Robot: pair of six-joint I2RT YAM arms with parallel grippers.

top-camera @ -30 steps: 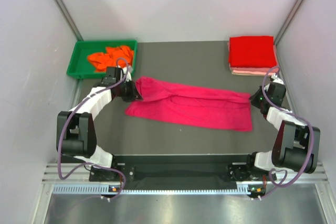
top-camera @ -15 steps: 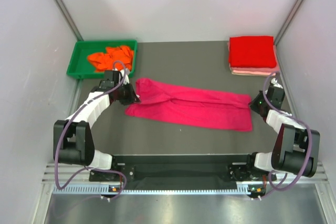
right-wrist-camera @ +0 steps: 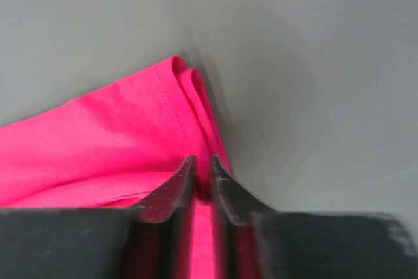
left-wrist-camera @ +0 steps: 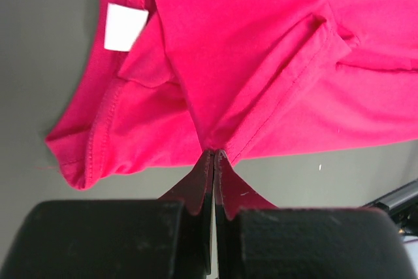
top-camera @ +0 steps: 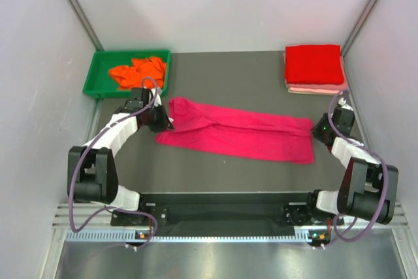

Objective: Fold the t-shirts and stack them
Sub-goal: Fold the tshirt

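Magenta-pink t-shirt lies flat on counter, long strip. Left pincer clenched on hem at its left end; right pincer releasing right corner fold.

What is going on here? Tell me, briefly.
Only the left arm holds the magenta-pink t-shirt, spread across the table: the left gripper pinches its left end, the right gripper is releasing its right end. A folded red t-shirt sits on a pale pink t-shirt at the far right; an orange t-shirt lies crumpled in the green tray.
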